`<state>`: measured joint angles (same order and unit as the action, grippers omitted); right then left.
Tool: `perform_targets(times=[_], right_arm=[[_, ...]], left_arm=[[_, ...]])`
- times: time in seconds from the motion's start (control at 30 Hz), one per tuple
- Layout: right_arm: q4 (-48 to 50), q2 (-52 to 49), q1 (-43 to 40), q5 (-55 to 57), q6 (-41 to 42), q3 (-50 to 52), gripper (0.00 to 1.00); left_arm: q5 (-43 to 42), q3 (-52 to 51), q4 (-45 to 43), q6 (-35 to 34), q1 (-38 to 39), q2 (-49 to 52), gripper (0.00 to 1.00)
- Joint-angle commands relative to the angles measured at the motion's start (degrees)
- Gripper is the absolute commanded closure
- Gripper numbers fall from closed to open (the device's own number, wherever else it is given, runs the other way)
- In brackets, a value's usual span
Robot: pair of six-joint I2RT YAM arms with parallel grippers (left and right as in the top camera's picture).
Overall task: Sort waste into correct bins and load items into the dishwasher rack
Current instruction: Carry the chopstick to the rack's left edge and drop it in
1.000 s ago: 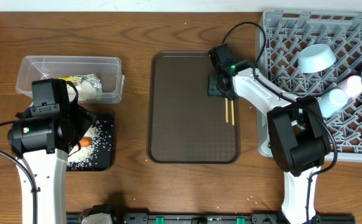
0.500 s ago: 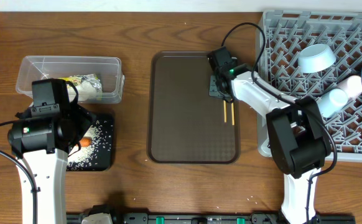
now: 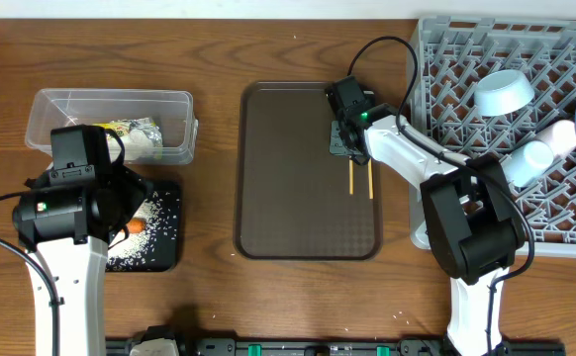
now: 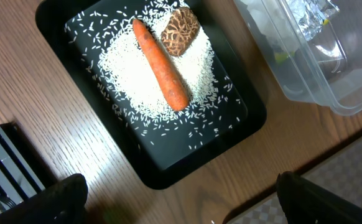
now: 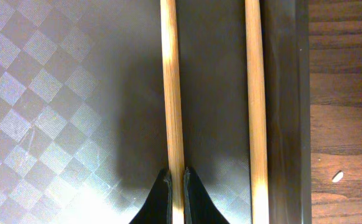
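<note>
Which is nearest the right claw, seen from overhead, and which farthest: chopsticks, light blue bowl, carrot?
1. chopsticks, at the right claw, on the brown tray.
2. light blue bowl, rightward in the dishwasher rack.
3. carrot, far left in the black tray.

Carrot (image 4: 161, 65) and brown lump (image 4: 180, 31) lie touching on rice (image 4: 128, 81) in the black tray (image 4: 181, 155), clear tub (image 4: 330, 74) beside
</note>
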<state>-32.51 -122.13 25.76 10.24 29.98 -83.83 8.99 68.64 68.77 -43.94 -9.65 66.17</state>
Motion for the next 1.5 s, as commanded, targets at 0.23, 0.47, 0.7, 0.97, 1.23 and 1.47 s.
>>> perform_targets(times=[0.23,0.47,0.7,0.97,1.23,1.47], right_arm=[[-3.1,5.0,-2.5,-9.0,-0.1,1.7,0.99],[-5.3,17.8,-7.6,-12.2,-7.2,1.7,0.99],[-5.6,28.7,-16.8,-12.2,-13.1,1.7,0.99],[-5.6,28.9,-24.0,-12.2,-24.7,1.9,0.99],[-2.7,22.9,-24.6,-11.6,-27.1,1.9,0.99],[-1.5,20.8,-24.5,-11.6,-26.8,1.8,0.43]], left_arm=[[0.7,-0.2,0.2,-0.9,-0.3,0.0,0.02],[0.7,-0.2,0.2,-0.9,-0.3,0.0,0.02],[0.7,-0.2,0.2,-0.9,-0.3,0.0,0.02],[0.7,-0.2,0.2,-0.9,-0.3,0.0,0.02],[0.7,-0.2,0.2,-0.9,-0.3,0.0,0.02],[0.7,-0.2,0.2,-0.9,-0.3,0.0,0.02]])
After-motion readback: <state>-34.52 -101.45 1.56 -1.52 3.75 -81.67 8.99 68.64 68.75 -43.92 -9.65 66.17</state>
